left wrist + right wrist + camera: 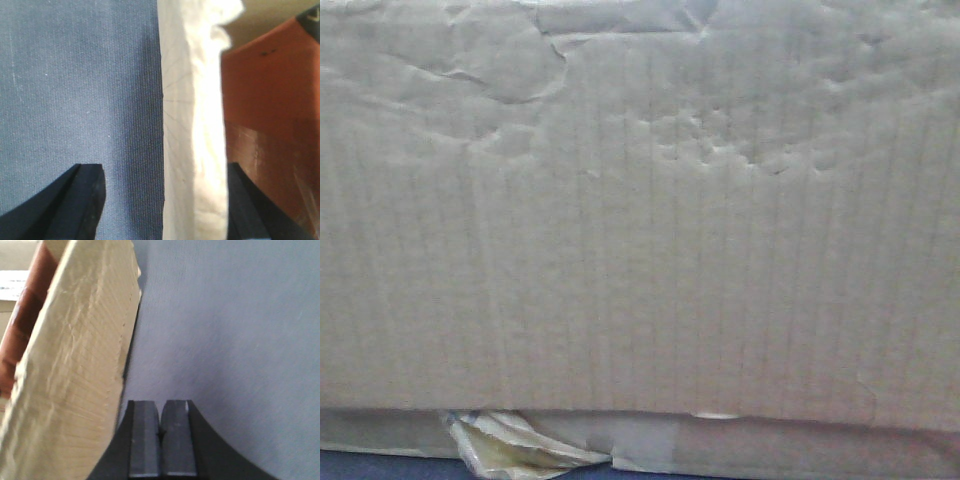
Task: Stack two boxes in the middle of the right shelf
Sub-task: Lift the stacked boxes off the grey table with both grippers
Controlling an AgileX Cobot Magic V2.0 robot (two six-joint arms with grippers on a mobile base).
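Observation:
A brown cardboard box [640,220] with a creased, dented face fills the front view. Under it runs the strip of a second box [800,450], with torn yellowish tape [510,445] curling from the edge. In the left wrist view my left gripper [162,172] is open and straddles a pale cardboard edge [192,125]. That edge lies against the right finger [245,210] and stands apart from the left one. My right gripper [160,410] is shut on nothing, just right of a box's side [80,370]. The shelf is out of view.
Blue cloth [75,85] lies behind the left gripper and also behind the right one [230,325]. A reddish-brown surface [270,100] shows beyond the cardboard edge. A blue strip [360,468] shows at the bottom left of the front view.

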